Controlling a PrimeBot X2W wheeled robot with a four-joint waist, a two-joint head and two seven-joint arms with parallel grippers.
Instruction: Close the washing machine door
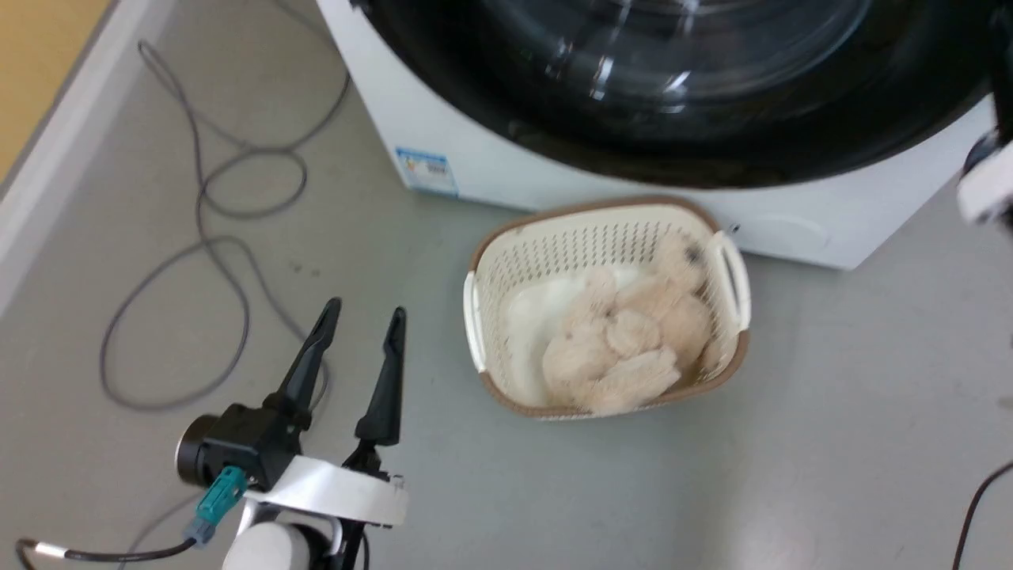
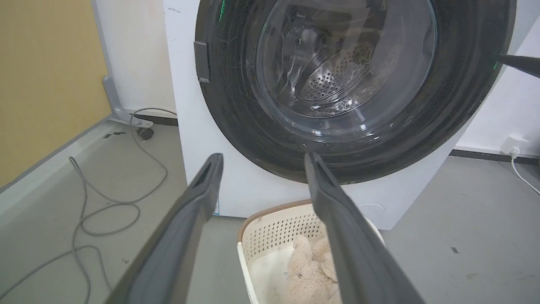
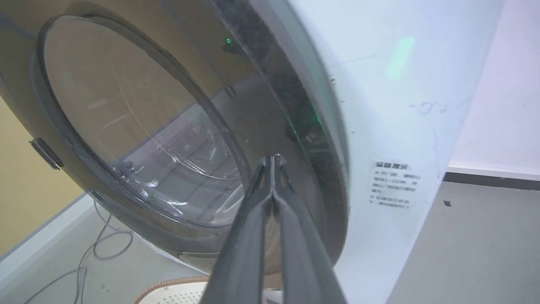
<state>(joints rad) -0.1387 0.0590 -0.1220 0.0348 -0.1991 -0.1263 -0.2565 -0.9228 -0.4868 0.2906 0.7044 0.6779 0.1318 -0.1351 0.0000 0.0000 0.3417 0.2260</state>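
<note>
Right gripper (image 3: pixel 274 159) (jaws shut, empty) points at the rim of the washing machine door (image 3: pixel 126 105); left gripper (image 1: pixel 366 309), spread wide, hangs farther off.

A laundry corner of a bare test room is indicated: a white front-loading washing machine (image 1: pixel 506 170) is stood on a plain grey floor (image 1: pixel 831 412), a cream laundry basket (image 1: pixel 554 245) is set before it, loose cables (image 1: pixel 199 214) are trailed alongside.

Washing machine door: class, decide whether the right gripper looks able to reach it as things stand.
Probably yes: the shut right gripper points at the black rim of the washing machine door, with nothing visible between.
</note>
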